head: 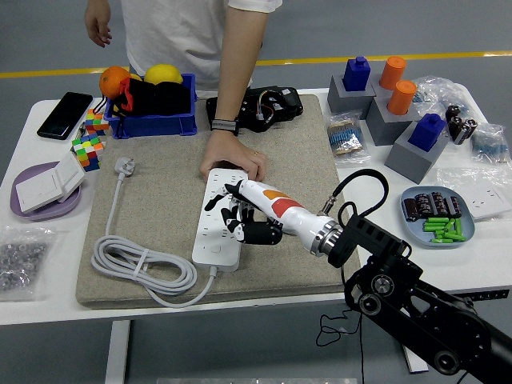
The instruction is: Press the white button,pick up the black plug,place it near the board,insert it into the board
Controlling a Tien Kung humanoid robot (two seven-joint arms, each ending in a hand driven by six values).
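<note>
A black phone point(65, 114) is lying at the tabletop's point(376, 184) far left corner, well away from the fingers point(234, 216), beside a blue bin point(152, 120) holding an orange point(114, 80) and a yellow fruit point(163, 74). Two colourful cubes point(90, 144) are sitting at the left of that bin. A purple plate point(36, 204) carrying white switch plates is resting far to the fingers' left. To their right, beyond the grey mat point(160, 200), a blue dish point(436, 216) is holding green pieces, with grey blocks point(408, 156) bearing blue and orange pegs standing behind it.
</note>
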